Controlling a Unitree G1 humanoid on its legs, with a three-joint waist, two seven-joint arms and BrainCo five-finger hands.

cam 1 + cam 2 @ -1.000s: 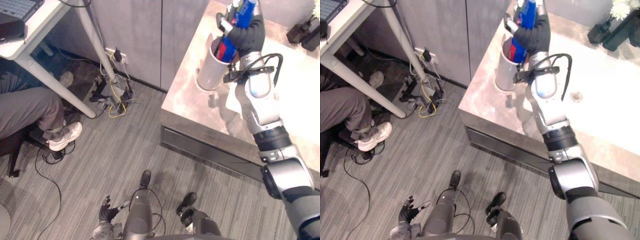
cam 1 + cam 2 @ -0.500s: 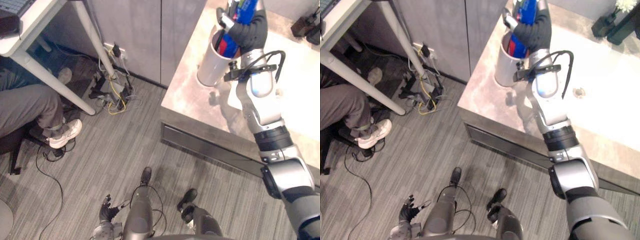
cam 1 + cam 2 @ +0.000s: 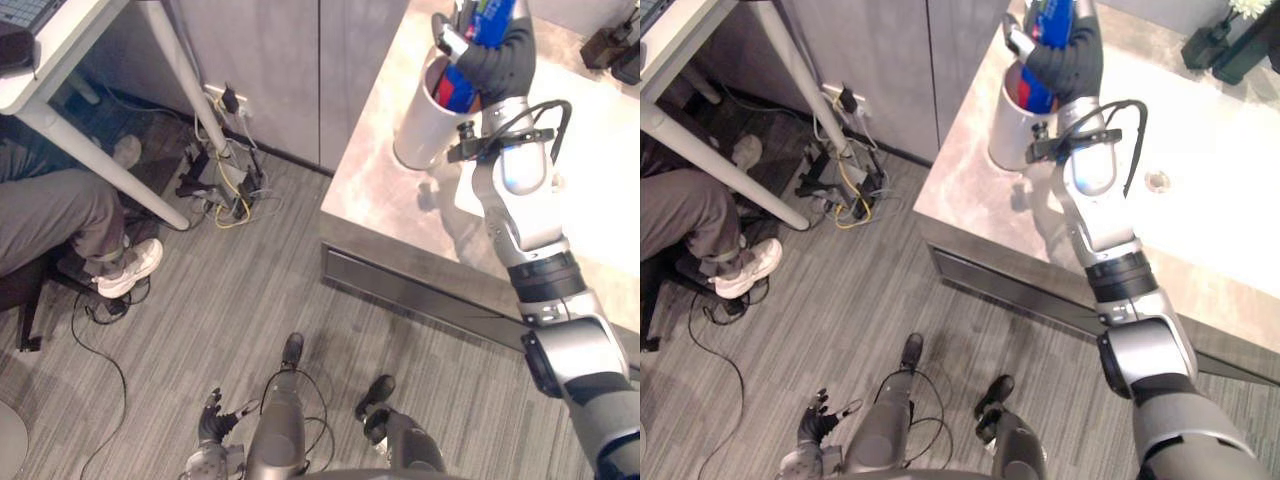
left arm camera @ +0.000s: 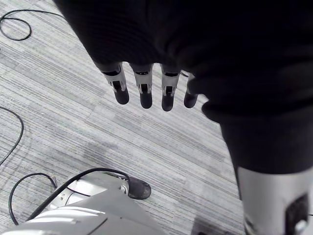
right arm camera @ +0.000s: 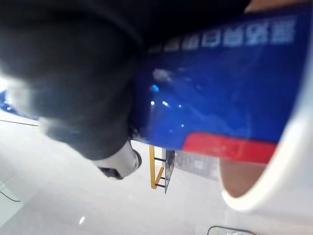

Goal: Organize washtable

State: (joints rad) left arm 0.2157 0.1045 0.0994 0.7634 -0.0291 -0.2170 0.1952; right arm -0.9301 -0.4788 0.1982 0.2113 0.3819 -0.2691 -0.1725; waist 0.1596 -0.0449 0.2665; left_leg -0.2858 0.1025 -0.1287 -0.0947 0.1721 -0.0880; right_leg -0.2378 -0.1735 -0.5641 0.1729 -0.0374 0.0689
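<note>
— What do we have closest to us?

— Our left hand (image 3: 211,420) hangs low over the grey floor (image 3: 250,300), fingers (image 4: 145,93) straight and loose, holding nothing. Further out to the left, a seated person's white shoe (image 3: 128,271) rests under a white desk (image 3: 75,55), and a tangle of cables (image 3: 225,195) lies by the wall past the desk leg.

— Anything between us and the counter (image 3: 390,215)?

— We see nothing in the way; its front edge faces us and our right arm reaches up across it.

— And the tube (image 3: 1053,20)?

— We grip it in our right hand (image 3: 1068,62), fingers curled round its blue body. It stands nearly upright, its red lower end already inside the mouth of the white cup (image 3: 422,140). The hand sits just above the cup's rim, at its far side.

— Where does the cup stand?

— On the counter's left part, near the edge, left of the white basin (image 3: 1210,140) with its drain (image 3: 1156,181).

— Beyond that?

— A dark vase (image 3: 1198,58) stands at the counter's far right, well apart from the cup.
</note>
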